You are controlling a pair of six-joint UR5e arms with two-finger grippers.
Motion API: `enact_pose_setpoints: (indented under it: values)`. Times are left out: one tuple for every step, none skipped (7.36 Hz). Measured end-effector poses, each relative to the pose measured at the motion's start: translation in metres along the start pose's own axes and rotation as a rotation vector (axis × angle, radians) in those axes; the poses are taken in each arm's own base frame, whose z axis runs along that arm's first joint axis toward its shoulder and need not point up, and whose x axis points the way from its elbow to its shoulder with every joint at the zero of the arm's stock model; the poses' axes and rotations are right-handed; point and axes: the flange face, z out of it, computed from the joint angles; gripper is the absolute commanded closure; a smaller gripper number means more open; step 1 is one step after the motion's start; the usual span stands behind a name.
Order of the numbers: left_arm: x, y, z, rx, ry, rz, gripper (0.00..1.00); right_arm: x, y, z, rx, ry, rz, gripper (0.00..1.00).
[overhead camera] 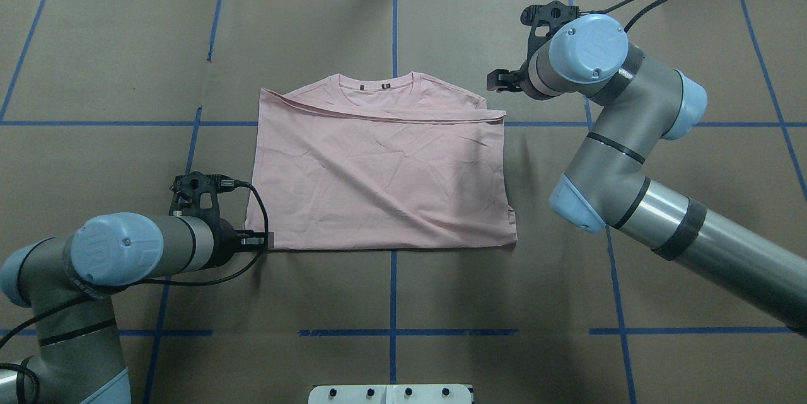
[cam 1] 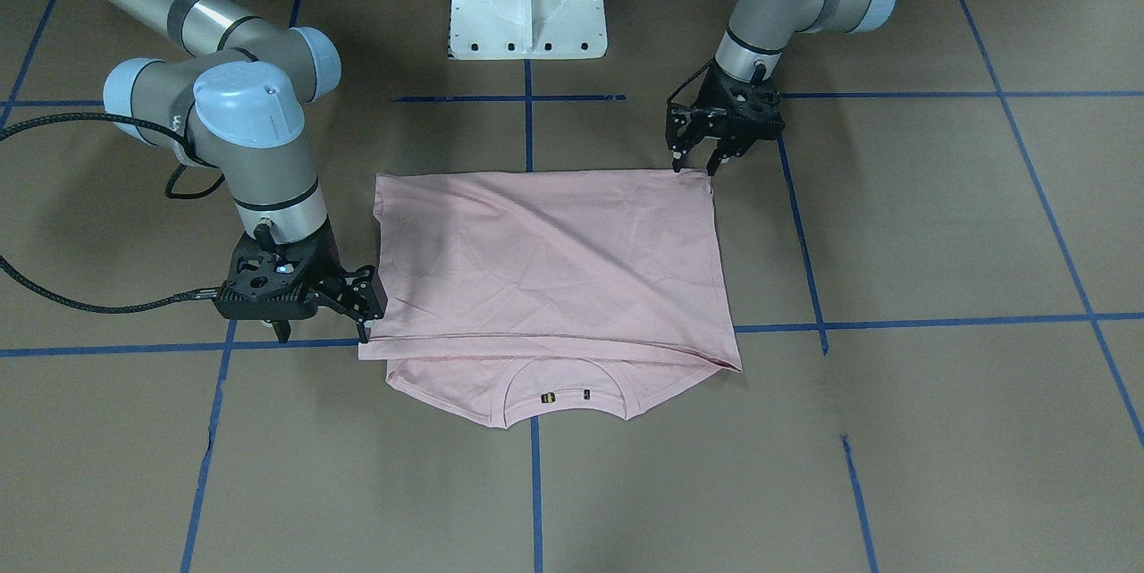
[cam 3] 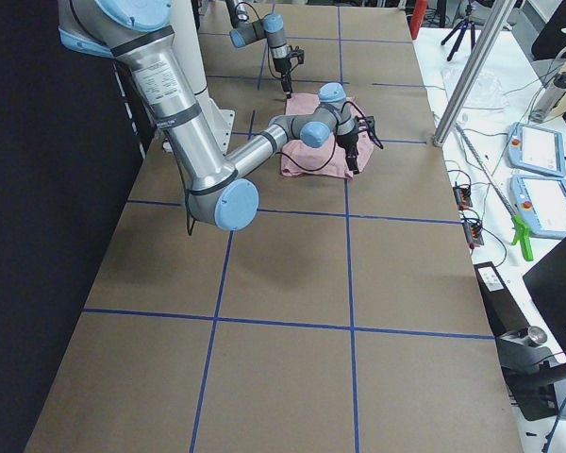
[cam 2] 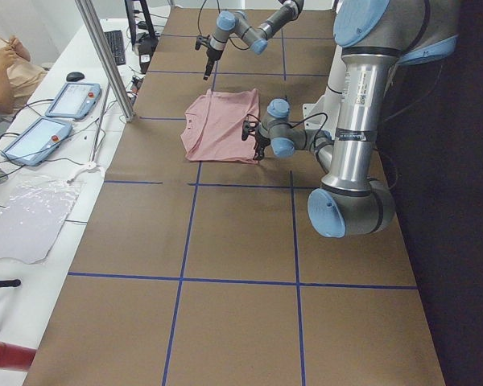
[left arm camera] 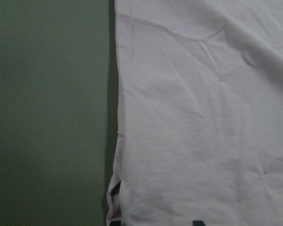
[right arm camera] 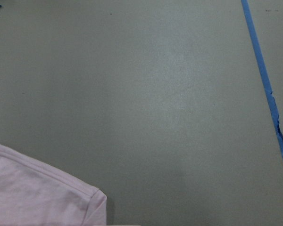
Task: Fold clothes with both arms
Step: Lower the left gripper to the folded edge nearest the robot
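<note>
The pale pink T-shirt (cam 1: 554,269) (overhead camera: 378,177) lies flat on the brown table, its lower part folded up over the body. The ribbed neckline with small black tags (cam 1: 563,395) peeks out at the far edge, and no print shows. My left gripper (cam 1: 694,169) (overhead camera: 263,241) is open, low at the shirt's near-left corner. Its wrist view is filled with the cloth (left arm camera: 203,117) and its edge. My right gripper (cam 1: 362,315) (overhead camera: 496,80) hangs open beside the far-right corner, holding nothing. Its wrist view catches only a sleeve corner (right arm camera: 33,193).
The white pedestal base (cam 1: 527,1) stands at the robot's side of the table. Blue tape lines (overhead camera: 392,278) grid the brown surface. Beyond the far edge are a metal post (cam 2: 105,56), teach pendants (cam 2: 72,98) and a seated person's arm (cam 2: 4,68).
</note>
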Motion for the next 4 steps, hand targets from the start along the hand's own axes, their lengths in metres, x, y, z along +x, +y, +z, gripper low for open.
enact_pose_setpoints:
  values:
    - [-0.0014,0.0007,0.0032,-0.003,-0.007,0.0,0.43,0.0009,0.0004,0.0007,-0.001,0.002,0.0,0.0]
    - [-0.0021,0.0009,0.0061,-0.004,-0.012,0.001,0.55,0.0018,0.0007,0.0011,-0.001,0.003,0.0,0.0]
    - [-0.0019,0.0009,0.0079,-0.005,-0.014,0.0,0.88,0.0026,0.001,0.0015,0.0,0.005,0.0,0.0]
    - [-0.0011,0.0007,0.0086,-0.005,-0.014,0.0,1.0,0.0035,0.0014,0.0021,0.0,0.006,0.001,0.0]
